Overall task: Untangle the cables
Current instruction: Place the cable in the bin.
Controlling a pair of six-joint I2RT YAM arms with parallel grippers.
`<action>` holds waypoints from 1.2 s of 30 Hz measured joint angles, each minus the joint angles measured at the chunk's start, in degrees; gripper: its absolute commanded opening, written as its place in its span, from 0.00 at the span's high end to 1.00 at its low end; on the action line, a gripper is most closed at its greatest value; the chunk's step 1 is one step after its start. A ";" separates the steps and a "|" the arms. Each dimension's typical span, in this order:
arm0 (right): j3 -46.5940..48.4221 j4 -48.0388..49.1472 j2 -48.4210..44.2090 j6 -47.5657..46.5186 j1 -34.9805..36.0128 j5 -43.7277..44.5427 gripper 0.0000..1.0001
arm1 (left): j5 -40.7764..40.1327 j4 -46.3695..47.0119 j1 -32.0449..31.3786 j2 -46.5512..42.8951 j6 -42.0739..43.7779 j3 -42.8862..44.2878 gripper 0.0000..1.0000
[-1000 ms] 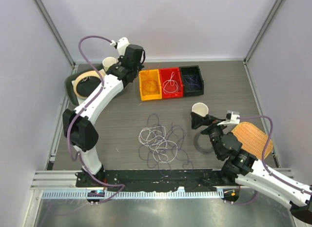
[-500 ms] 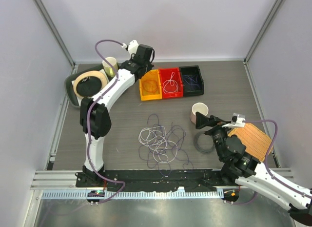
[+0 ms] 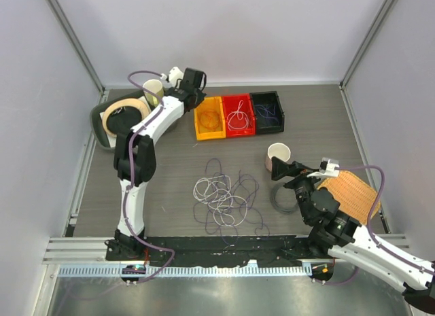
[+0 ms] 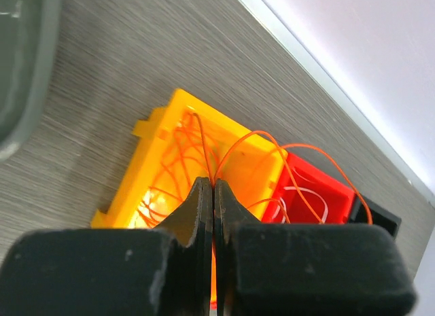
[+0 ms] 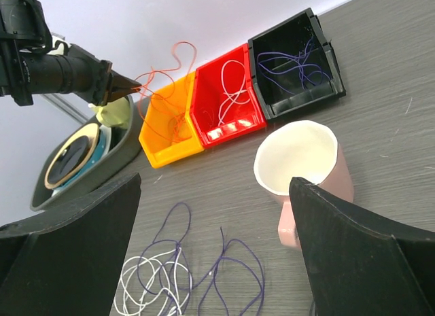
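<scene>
My left gripper (image 4: 214, 185) is shut on a thin orange cable (image 4: 273, 136), held just above the yellow bin (image 4: 163, 129). The cable's loops arch over the yellow bin and the red bin (image 4: 326, 187). From the right wrist view the left gripper (image 5: 134, 89) shows with the orange cable (image 5: 171, 66) hanging from its tip. A tangle of white and purple cables (image 3: 224, 197) lies mid-table. My right gripper (image 5: 214, 261) stands open near the pink mug, with nothing between its fingers.
Yellow bin (image 3: 198, 126), red bin (image 3: 226, 120) with a white cable and black bin (image 3: 279, 111) with purple cables stand in a row at the back. A pink mug (image 3: 278, 155), a grey coil (image 3: 281, 200) and a wicker mat (image 3: 350, 194) lie right. A green tray (image 3: 100, 129) sits left.
The left arm has lowered, its elbow swinging right and toward the back, while its gripper stays over the yellow bin with the orange cable. The right gripper has shifted slightly right.
</scene>
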 measured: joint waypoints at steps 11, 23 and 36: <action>-0.02 1.01 3.32 -1.07 0.00 0.24 0.04 | 3.08 1.84 2.89 3.67 -1.84 -2.03 1.00; -0.83 2.05 3.45 -1.57 0.00 0.35 0.04 | -0.15 1.79 -0.61 6.32 -0.15 -1.36 1.00; -1.27 3.06 4.85 -2.29 0.00 0.57 0.04 | -3.91 -1.68 -2.25 13.07 0.50 6.69 1.00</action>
